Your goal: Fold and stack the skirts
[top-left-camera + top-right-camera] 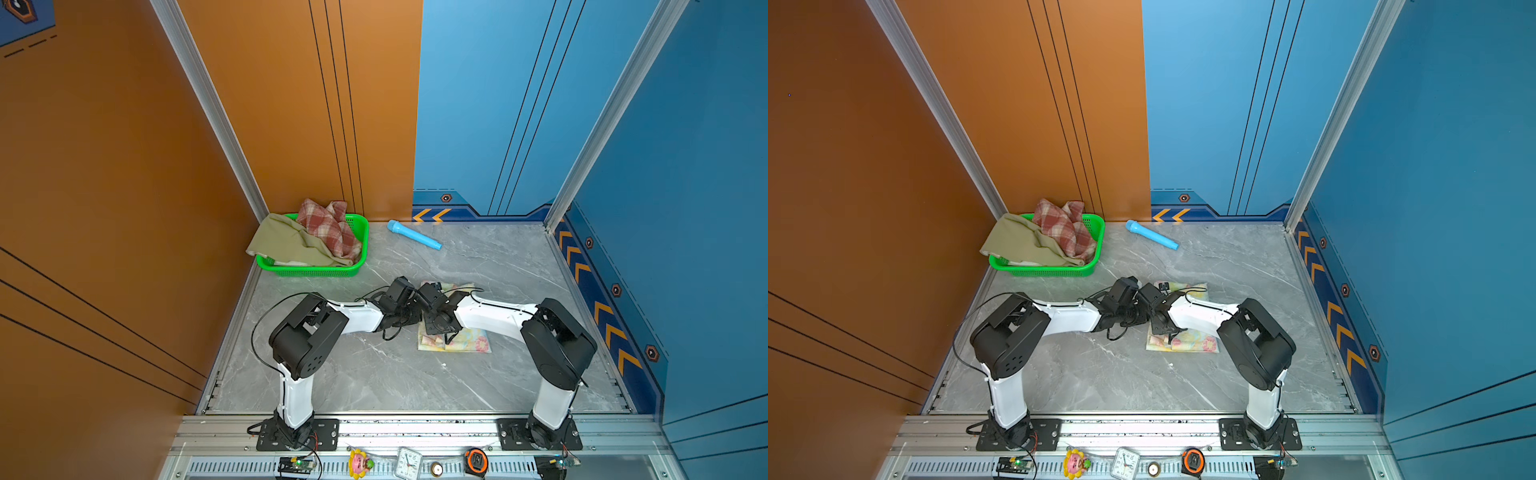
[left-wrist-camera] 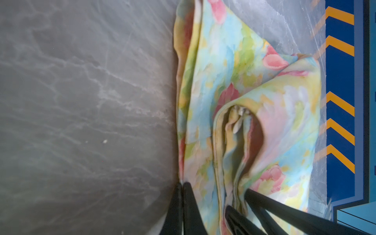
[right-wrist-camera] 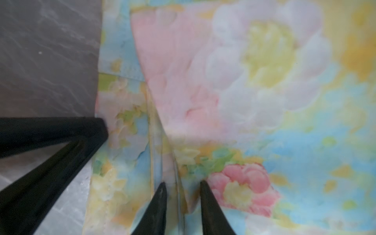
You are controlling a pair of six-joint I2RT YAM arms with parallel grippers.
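Grey marble-look tabletop (image 1: 374,374) fills the lower middle of both top views. Just right of its centre lies the folded pastel blue-yellow cloth skirt with pink flowers (image 1: 469,343). The left gripper (image 2: 182,186) is pinched tight on that skirt's edge. The right gripper (image 3: 183,189) stands slightly open, astride a raised fold of it. The red-and-cream plaid skirt (image 1: 328,226) and the plain olive-green skirt (image 1: 282,243) sit in a green plastic mesh basket (image 1: 316,272) at the tabletop's upper left.
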